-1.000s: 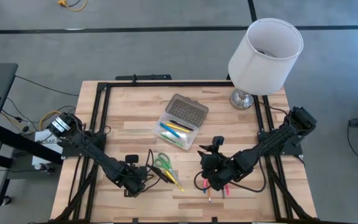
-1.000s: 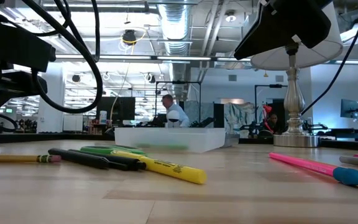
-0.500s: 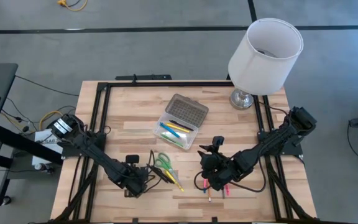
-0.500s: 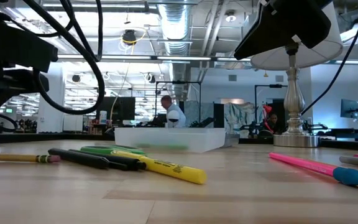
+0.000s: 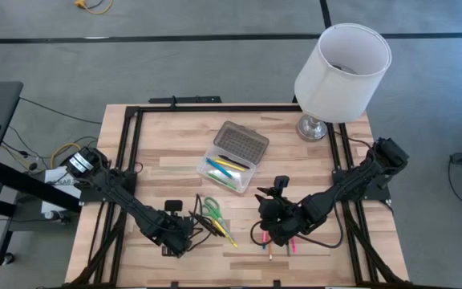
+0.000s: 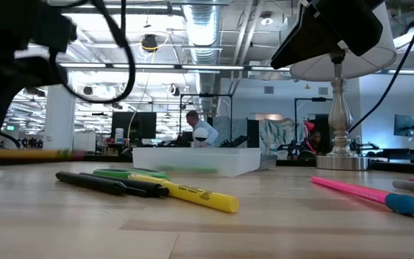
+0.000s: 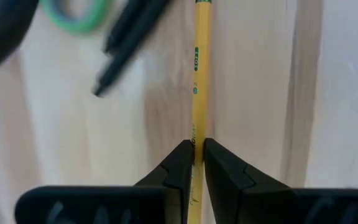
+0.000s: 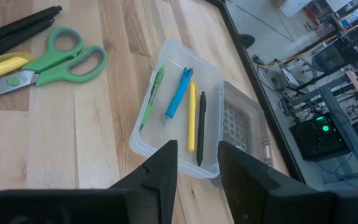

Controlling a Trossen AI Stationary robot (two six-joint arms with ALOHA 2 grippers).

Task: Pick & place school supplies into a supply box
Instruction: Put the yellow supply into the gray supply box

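The left gripper (image 7: 194, 149) pinches a yellow pencil (image 7: 197, 74) near the surface's (image 5: 167, 160) left front, while the right gripper (image 8: 196, 163), fingers spread, hovers right of the open supply box (image 5: 231, 164).

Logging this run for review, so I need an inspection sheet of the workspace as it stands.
Surface: wooden table, black frame.
Job's things: open supply box holds four pens; green scissors, black pens, yellow marker and pink pen lie outside it.
Clutter: white lamp at a far corner.
Grippers: left claw shut on yellow pencil; right claw open, empty, above the table.
Cables: bundle beside the left arm's base.
Surroundings: lab; person far behind.
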